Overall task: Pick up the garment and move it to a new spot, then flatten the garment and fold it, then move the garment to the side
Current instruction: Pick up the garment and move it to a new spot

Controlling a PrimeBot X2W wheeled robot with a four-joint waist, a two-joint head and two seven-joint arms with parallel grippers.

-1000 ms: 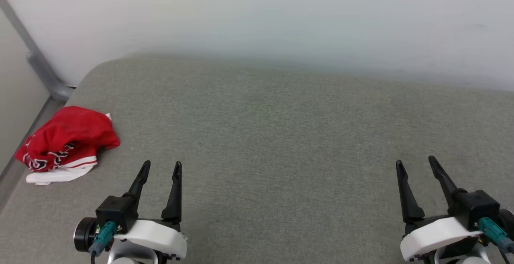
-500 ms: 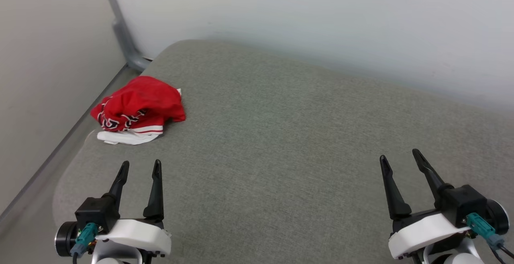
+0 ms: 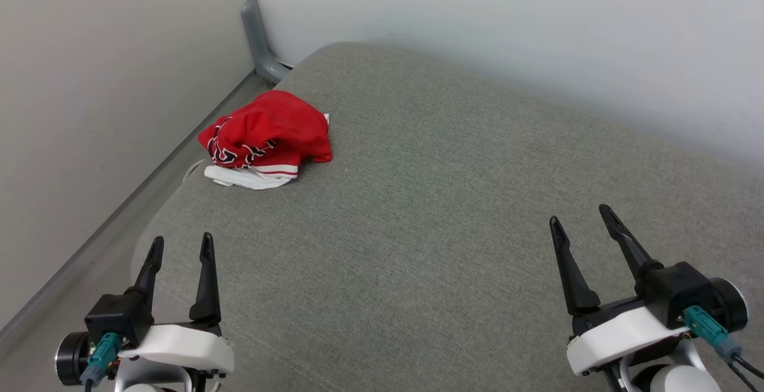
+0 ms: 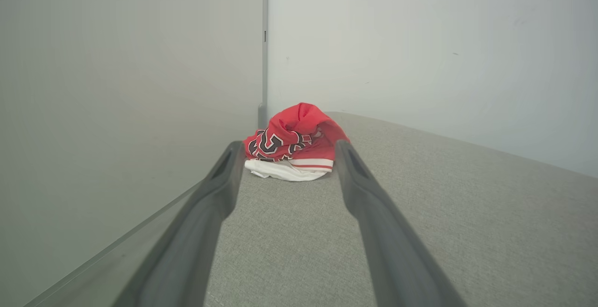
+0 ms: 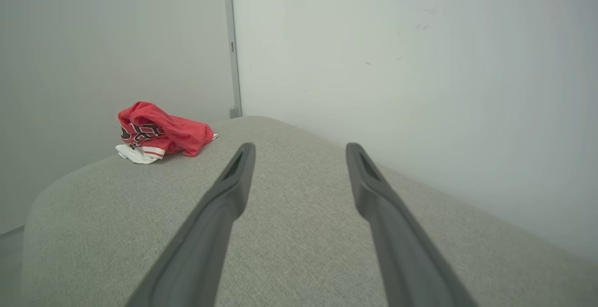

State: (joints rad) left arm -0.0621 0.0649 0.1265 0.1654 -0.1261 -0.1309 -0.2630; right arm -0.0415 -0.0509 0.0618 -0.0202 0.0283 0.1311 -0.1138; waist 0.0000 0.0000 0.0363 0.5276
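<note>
so far nothing is done: the garment (image 3: 265, 135) lies crumpled at the cushion's (image 3: 418, 213) far left corner, untouched. left hand (image 3: 182, 238) and right hand (image 3: 579, 213) both gape wide, empty, well short of it. pick-up, flattening and folding are all left. the left wrist view frames it between the fingers (black lettering facing) — the right wrist view has it off to one side.

The garment (image 3: 265, 135) — red, white trim, black lettering — lies crumpled in a heap near the grey cushion's (image 3: 430, 213) far-left corner.
</note>
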